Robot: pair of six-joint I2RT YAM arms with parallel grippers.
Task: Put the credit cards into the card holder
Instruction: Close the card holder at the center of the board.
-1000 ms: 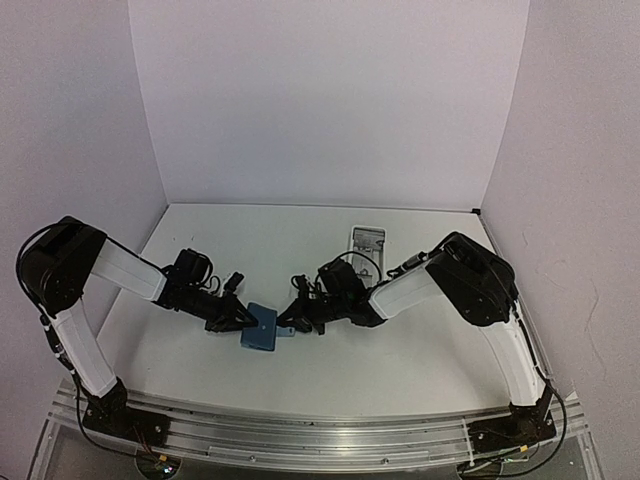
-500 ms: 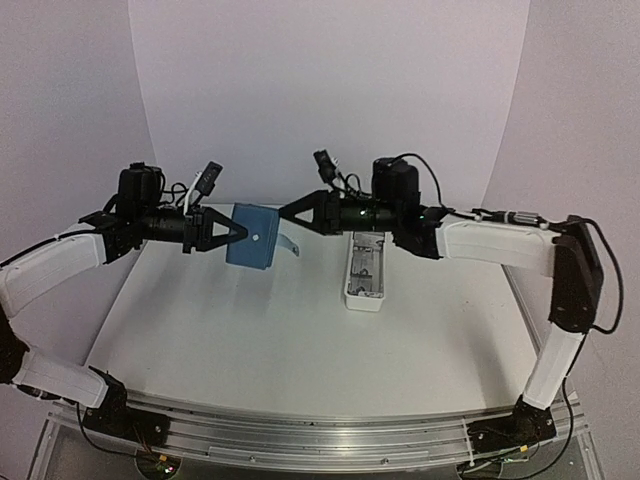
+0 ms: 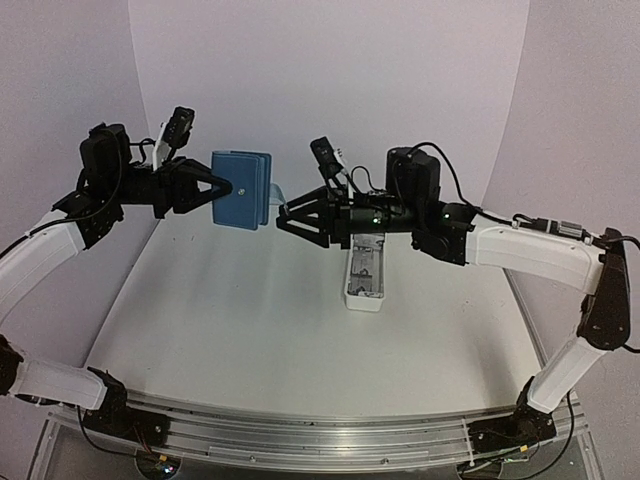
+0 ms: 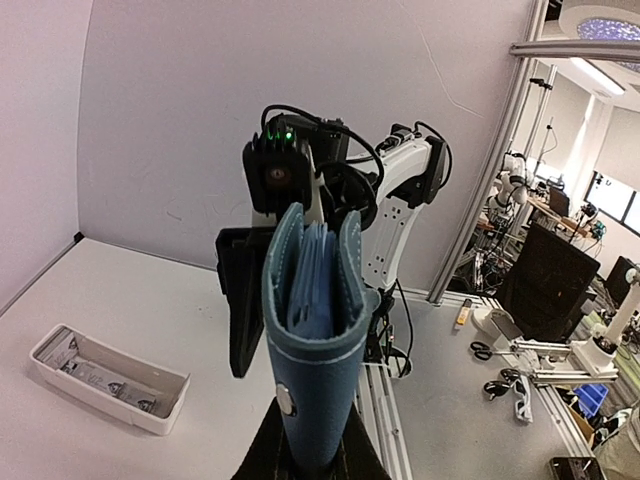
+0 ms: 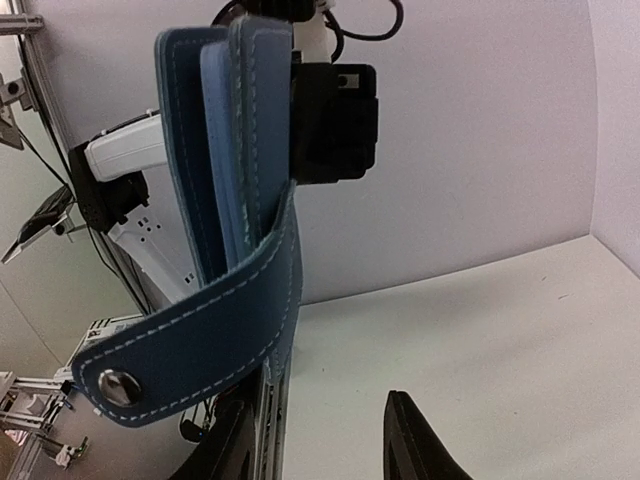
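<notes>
The blue card holder (image 3: 240,190) is held up in the air, well above the table, with my left gripper (image 3: 222,188) shut on its folded edge. In the left wrist view the holder (image 4: 310,320) stands upright from the jaws (image 4: 308,455), slightly spread, with lighter blue leaves inside. My right gripper (image 3: 283,218) is open, just right of the holder by its hanging snap tab (image 3: 276,192). In the right wrist view the tab (image 5: 190,345) hangs above the open gripper (image 5: 320,440), ungripped. No loose credit card is in view.
A long narrow white tray (image 3: 365,265) lies on the table under the right arm, with pale flat items inside that I cannot make out; it also shows in the left wrist view (image 4: 105,375). White walls close the back and sides.
Both arms rose from the table with the holder. Over the last half second the left gripper carried it higher and leftward, and the right gripper followed beside the tab.
</notes>
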